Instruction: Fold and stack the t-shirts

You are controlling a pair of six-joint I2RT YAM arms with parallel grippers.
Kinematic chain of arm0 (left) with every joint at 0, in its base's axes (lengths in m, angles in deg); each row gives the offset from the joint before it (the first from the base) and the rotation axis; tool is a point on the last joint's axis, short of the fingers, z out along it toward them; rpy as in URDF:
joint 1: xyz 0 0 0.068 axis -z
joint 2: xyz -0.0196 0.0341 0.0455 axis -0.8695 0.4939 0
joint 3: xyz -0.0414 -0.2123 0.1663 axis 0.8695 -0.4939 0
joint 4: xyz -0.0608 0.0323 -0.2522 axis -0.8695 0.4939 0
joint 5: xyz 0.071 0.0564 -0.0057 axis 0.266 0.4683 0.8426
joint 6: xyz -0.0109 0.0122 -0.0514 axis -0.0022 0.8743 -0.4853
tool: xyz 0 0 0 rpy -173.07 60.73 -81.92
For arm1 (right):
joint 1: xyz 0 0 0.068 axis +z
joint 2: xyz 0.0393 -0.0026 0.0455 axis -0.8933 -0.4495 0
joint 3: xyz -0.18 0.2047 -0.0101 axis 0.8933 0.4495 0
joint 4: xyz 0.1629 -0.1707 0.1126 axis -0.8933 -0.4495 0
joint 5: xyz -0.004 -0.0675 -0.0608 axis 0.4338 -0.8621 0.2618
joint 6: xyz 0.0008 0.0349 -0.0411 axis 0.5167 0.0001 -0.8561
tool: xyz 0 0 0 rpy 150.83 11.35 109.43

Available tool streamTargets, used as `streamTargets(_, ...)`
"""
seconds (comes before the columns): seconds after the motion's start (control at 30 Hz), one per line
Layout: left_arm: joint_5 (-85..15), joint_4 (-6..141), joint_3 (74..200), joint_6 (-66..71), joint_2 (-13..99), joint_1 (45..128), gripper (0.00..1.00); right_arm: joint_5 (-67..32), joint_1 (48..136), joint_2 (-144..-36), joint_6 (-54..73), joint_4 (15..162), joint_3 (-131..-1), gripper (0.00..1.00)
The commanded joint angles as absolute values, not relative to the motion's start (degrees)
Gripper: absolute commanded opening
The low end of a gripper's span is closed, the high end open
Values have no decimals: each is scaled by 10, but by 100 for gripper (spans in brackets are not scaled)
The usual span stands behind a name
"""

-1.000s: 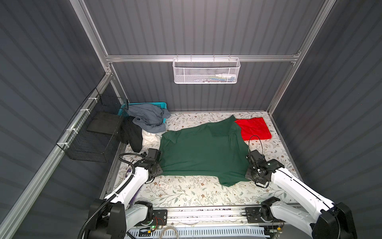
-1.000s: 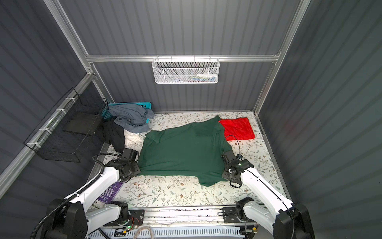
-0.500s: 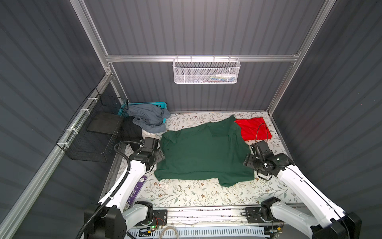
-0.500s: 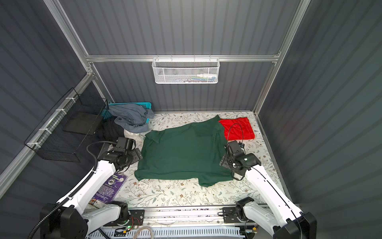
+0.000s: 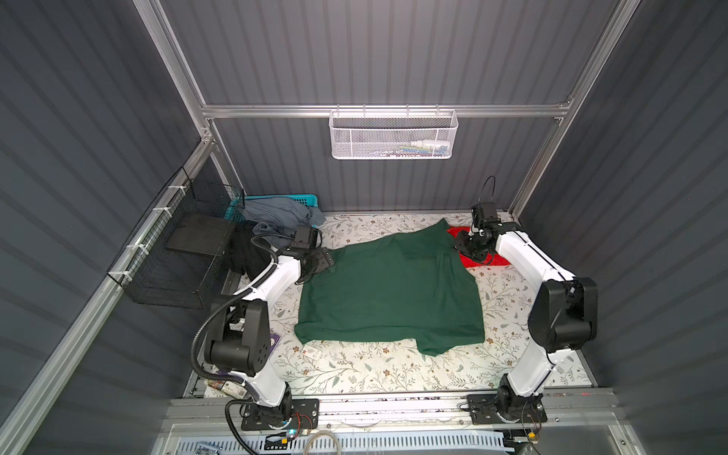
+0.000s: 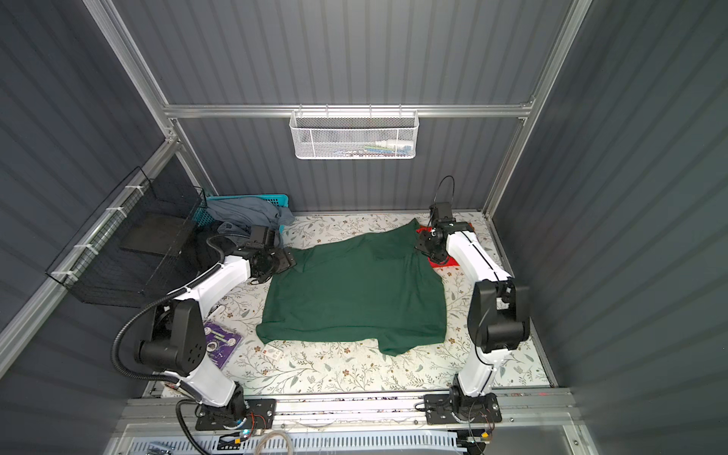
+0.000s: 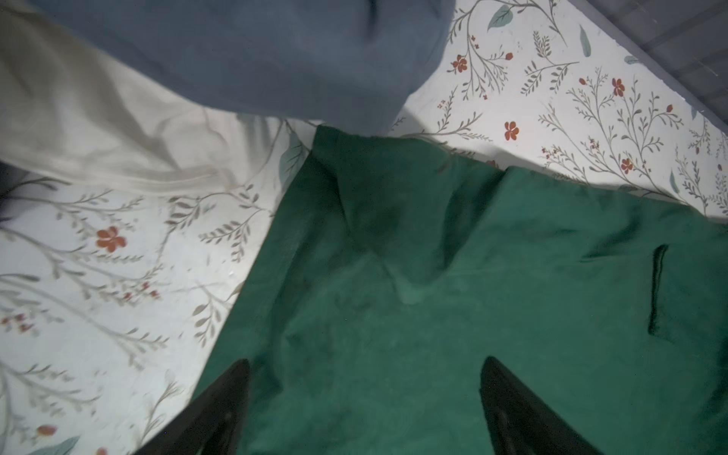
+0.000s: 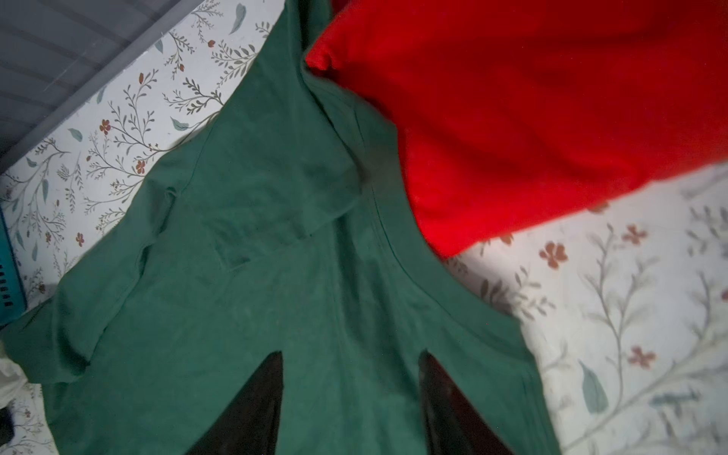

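Near strip of floral table (image 5: 354, 374) open. Green shirt (image 5: 390, 291) fills centre; grey clothes pile (image 5: 275, 212) blocks far-left corner, red shirt (image 5: 468, 262) far-right.

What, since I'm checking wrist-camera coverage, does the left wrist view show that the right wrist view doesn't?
Only the left wrist view: a grey-blue garment, a cream cloth beside it, and the left gripper, jaws wide apart.
Only the right wrist view: the red t-shirt, a corner of the teal basket, and the right gripper, jaws apart.
Both: the dark green t-shirt spread beneath the gripper, and the floral table cover.
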State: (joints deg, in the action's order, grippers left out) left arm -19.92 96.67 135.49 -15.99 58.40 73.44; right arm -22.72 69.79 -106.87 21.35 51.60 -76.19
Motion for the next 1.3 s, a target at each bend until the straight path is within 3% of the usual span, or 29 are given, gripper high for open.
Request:
streamTargets(0.0, -219, 939, 1392, -145, 620, 735, 91, -199, 687, -1118, 198, 548, -815, 55)
streamTargets(0.47, -240, 900, 1453, -141, 693, 735, 89, -163, 672, -1258, 182, 540, -936, 40)
streamTargets(1.03, -250, 919, 1489, -134, 699, 736, 89, -149, 687, -1262, 199, 567, -873, 37)
streamTargets(1.27, -256, 919, 1479, -135, 694, 737, 89, -231, 694, -1255, 180, 531, -879, 40)
